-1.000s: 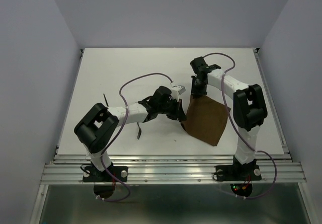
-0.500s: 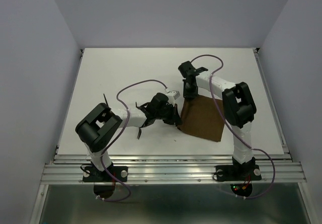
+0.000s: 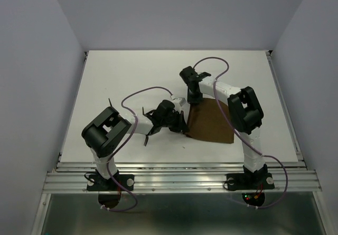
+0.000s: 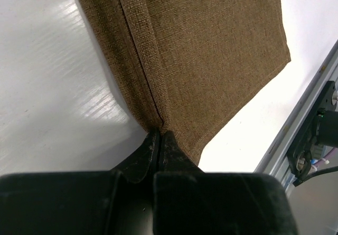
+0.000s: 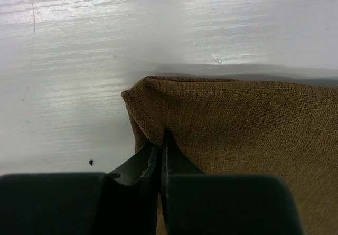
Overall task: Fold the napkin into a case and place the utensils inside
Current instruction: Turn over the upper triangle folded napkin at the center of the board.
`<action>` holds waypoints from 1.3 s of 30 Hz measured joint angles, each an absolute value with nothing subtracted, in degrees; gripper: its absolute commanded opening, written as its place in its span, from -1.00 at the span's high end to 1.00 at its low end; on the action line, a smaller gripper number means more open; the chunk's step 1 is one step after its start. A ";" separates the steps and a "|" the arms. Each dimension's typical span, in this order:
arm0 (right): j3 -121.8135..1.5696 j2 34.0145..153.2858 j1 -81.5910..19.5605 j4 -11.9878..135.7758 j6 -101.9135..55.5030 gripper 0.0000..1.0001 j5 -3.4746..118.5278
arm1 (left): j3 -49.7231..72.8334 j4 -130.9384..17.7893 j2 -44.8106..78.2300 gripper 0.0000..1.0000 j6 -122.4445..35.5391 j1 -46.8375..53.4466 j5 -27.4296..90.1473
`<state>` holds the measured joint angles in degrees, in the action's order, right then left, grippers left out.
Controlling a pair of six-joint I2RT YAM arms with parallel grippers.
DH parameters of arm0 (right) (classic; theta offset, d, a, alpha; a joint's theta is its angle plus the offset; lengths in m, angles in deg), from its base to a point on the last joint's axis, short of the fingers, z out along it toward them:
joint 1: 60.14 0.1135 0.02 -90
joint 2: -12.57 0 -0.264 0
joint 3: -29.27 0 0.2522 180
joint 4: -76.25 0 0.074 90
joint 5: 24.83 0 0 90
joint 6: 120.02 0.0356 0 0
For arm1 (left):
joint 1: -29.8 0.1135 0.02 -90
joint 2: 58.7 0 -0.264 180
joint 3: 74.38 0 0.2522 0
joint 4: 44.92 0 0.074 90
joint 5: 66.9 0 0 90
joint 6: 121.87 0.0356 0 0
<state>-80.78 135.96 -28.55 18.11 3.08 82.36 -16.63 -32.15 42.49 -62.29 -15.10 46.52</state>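
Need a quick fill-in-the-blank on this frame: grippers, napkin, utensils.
1. The left gripper and the right gripper are each ___ (open/shut) on the napkin.
2. In the top view, the utensils lie to the ___ (left/right) of the napkin.
3. The napkin's colour is ___.
Missing words: shut; left; brown.

White glossy table [image 3: 132, 71], metal rail [image 3: 179, 167] along near edge. Brown napkin [image 3: 211, 125] right of centre, left edge doubled over. Left of it, well apart: long utensil [image 3: 110, 103], short utensil [image 3: 146, 138].
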 measured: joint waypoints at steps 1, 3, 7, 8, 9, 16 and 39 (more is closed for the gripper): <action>-80.76 135.96 -28.53 18.11 3.50 0.99 82.64 | -16.78 -32.05 42.47 1.00 -62.29 -15.06 46.36; -80.49 135.66 -28.50 18.11 4.13 0.99 83.19 | -16.78 -32.13 42.36 1.00 -62.22 -15.04 46.23; -78.11 132.49 -28.50 18.15 4.57 0.99 84.50 | -16.78 -33.64 40.70 1.00 -61.92 -15.06 46.21; -77.37 131.11 -28.50 18.22 4.63 0.99 84.81 | -16.71 -34.10 40.02 1.00 -61.76 -15.08 46.19; -76.58 129.36 -28.50 18.22 4.72 0.99 85.11 | -16.58 -34.76 39.17 1.00 -61.70 -15.08 46.19; -73.22 117.73 -28.61 18.74 4.44 0.99 87.08 | -14.70 -36.90 34.60 1.00 -61.04 -15.41 46.43; -70.33 118.89 -28.61 22.22 3.54 0.99 84.13 | -16.56 -35.48 34.40 1.00 -62.61 -16.48 45.91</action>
<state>-70.33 118.89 -28.61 22.22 3.54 84.13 -16.56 -35.48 34.40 -62.61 -16.48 45.91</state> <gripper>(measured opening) 0.037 0.037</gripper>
